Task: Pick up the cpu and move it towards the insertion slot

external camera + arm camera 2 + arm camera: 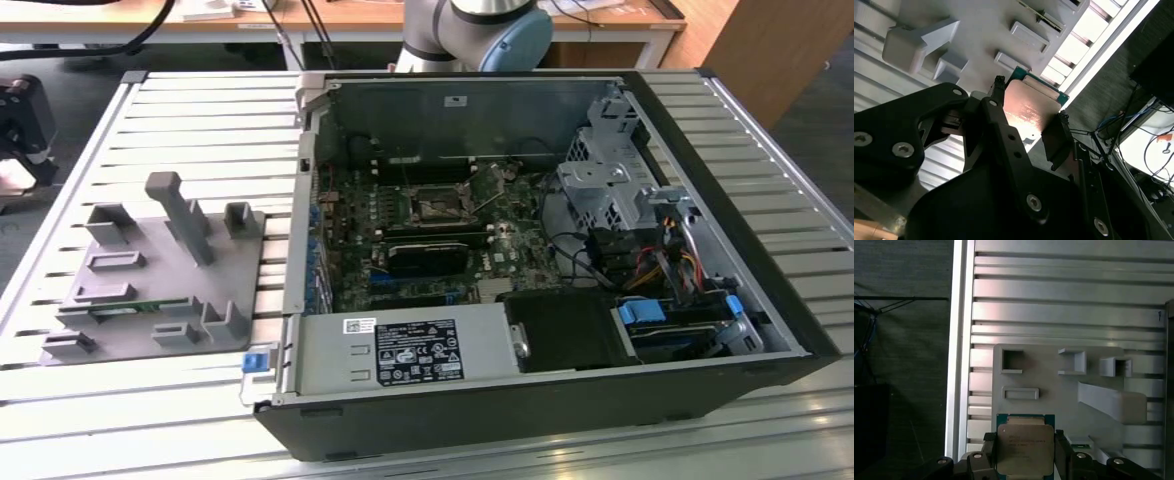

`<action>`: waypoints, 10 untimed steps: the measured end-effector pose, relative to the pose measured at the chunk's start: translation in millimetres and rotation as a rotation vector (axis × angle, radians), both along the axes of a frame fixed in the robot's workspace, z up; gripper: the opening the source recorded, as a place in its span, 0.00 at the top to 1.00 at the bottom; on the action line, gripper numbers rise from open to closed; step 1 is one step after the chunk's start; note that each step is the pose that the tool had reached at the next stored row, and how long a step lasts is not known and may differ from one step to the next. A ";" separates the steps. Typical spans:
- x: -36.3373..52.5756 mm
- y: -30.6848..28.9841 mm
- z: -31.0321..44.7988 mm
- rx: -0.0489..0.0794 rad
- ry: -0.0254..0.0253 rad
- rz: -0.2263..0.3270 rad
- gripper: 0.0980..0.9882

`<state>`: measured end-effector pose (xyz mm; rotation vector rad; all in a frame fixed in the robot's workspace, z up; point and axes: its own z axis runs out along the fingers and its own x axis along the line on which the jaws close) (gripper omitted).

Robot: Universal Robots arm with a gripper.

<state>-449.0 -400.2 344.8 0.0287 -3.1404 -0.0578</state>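
The cpu is a small square chip with a silvery top plate on a green board. It sits between the two dark fingers of my gripper, which is shut on its opposite edges. The second wrist view looks along the gripper at the cpu, which is held over the near edge of the grey tray. The insertion slot is the square metal-framed socket on the motherboard inside the open computer case, towards the exterior view's right of the tray.
The grey tray with upright posts lies on the slatted aluminium table. Beside it stands the open black computer case with cables, drive bays and a power supply. The arm's base is behind the case.
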 end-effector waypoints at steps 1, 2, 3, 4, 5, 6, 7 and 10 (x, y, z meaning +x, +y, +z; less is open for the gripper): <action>0.0 0.0 1.2 0.000 -0.0001 0.000 0.50; 0.0 0.1 2.3 0.000 -0.0001 0.000 0.50; 0.0 0.1 3.4 0.000 0.0000 0.000 0.50; 0.0 0.1 4.5 0.000 -0.0001 0.000 0.50; 0.0 0.1 5.7 0.000 -0.0001 0.000 0.50; 0.0 0.1 6.8 0.000 -0.0001 0.000 0.50; 0.0 0.1 8.1 0.000 -0.0001 0.000 0.50; 0.0 0.2 11.7 0.000 0.0000 0.000 0.50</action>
